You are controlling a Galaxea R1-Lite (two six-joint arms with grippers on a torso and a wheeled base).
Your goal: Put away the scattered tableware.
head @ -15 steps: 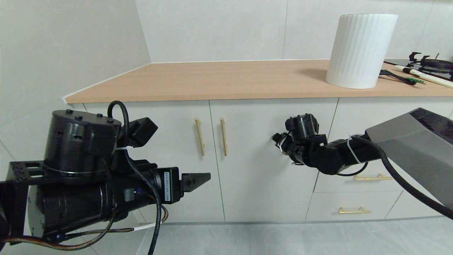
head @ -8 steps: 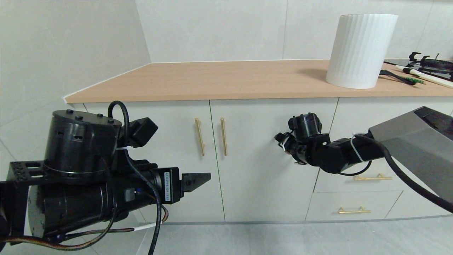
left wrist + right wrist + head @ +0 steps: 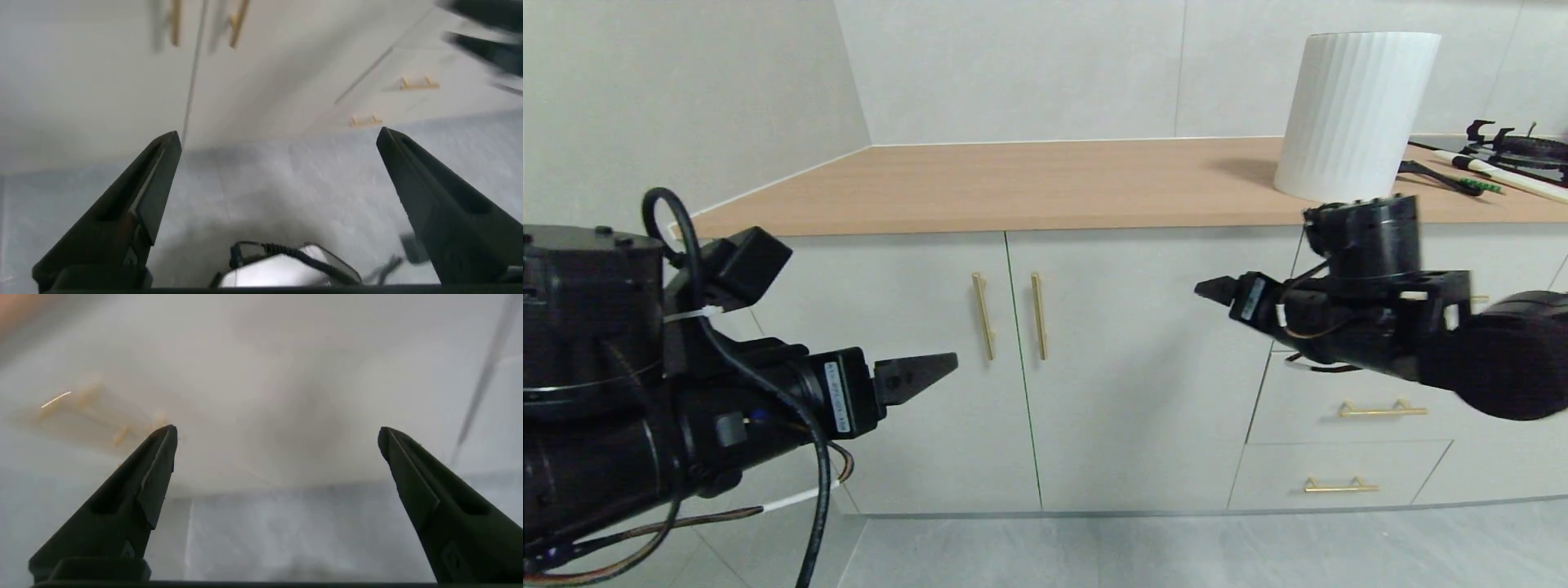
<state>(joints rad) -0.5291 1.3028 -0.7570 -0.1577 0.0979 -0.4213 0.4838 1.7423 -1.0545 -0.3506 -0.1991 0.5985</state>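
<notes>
Hovering in front of the cabinet (image 3: 1127,367), both arms sit below counter level, well apart from each other. L gripper (image 3: 935,369) is low on the left side, tip aimed toward the gold door handles (image 3: 984,314), not touching them. In the left wrist view the L gripper (image 3: 278,155) has its jaws wide apart w/ nothing betw. them, grey floor (image 3: 270,204) beyond. R gripper (image 3: 1213,289) is higher, on the right side, just under the counter edge, tip pointing left across the cabinet front, above the drawer handles (image 3: 1382,408). Right wrist view: R gripper (image 3: 278,441) jaws also spread wide, nothing held, pale cabinet face beyond, blurred. The tableware (image 3: 1474,175) lies on the wooden counter (image 3: 1013,184) at its far right end: a black-handled utensil and pale sticks, just beside the white ribbed container (image 3: 1356,114), which stands upright on the counter. Neither gripper is near the tableware.
</notes>
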